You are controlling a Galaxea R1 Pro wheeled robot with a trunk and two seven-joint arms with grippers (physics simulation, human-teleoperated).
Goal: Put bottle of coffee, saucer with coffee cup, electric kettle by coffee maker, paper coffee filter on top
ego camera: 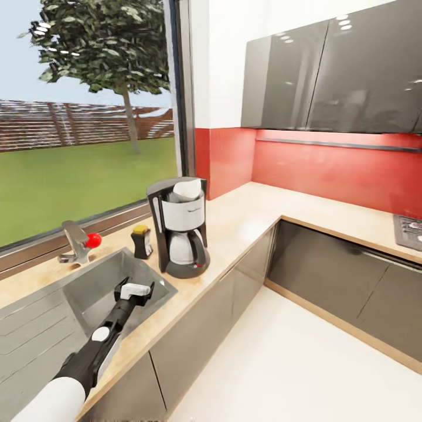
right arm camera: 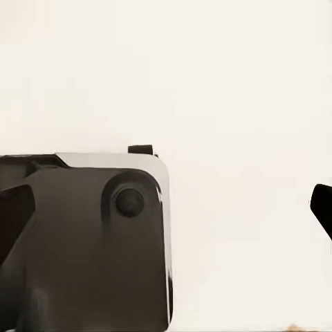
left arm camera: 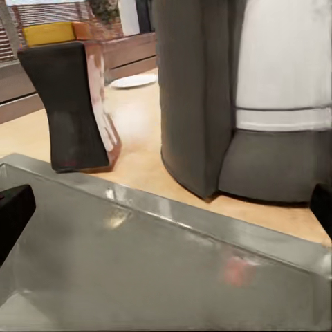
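Corner kitchen, garden window behind kitchen countertop. Left arm stretched forward low over steel sink, left gripper spread wide, empty, aimed at coffee maker. Paper coffee filter atop machine. Small dark yellow-capped container just beside it. Right gripper fingers parted above pale floor.

A wide window looks onto a green lawn, a tree and a brown fence under pale sky. Beside it the white wall meets a red backsplash topped by glossy grey wall cabinets. Grey base cabinets turn the corner above a plain, bright cream floor.
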